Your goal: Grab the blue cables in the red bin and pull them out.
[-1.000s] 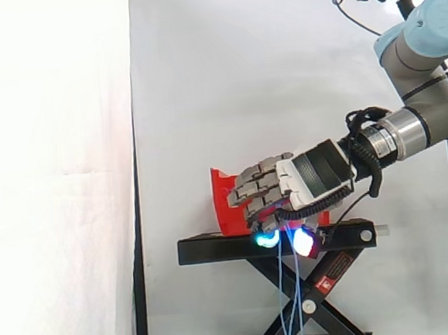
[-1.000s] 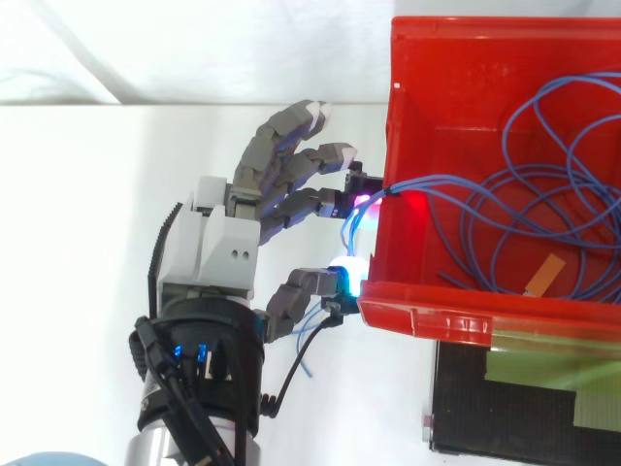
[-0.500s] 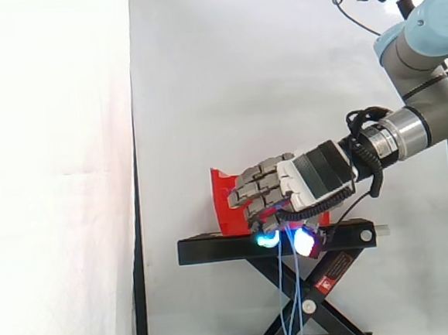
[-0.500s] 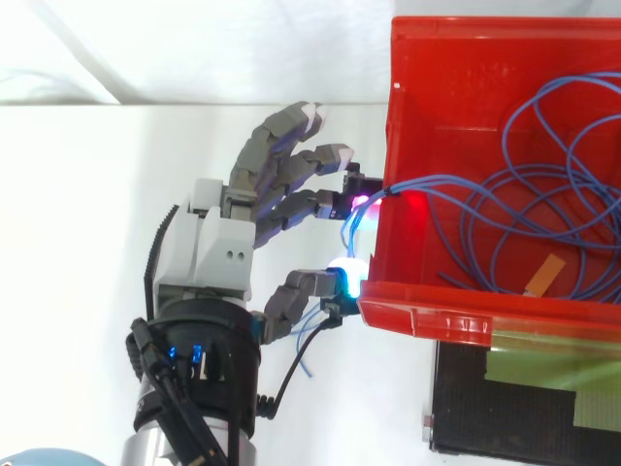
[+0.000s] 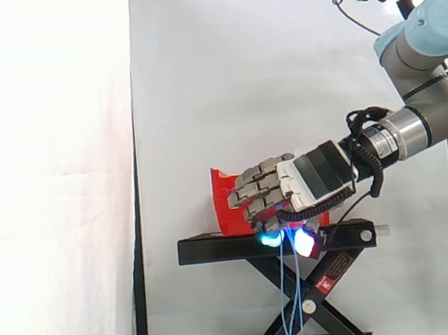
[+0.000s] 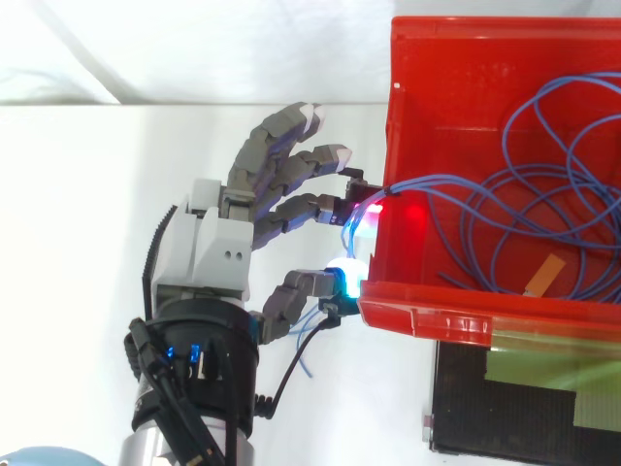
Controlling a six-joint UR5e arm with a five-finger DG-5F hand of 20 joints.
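The blue cables (image 6: 446,179) lie in loose loops inside the red bin (image 6: 427,316). A few strands run over the bin wall nearest the hand (image 6: 218,252), which is still open around them between its thumb and a curled finger, and their ends hang below the black stand's (image 5: 215,250) top. They look light, limp and slick, and likely to snag on that rim, so a hold just outside the wall suits them; open room lies beyond it, off the stand's edge.
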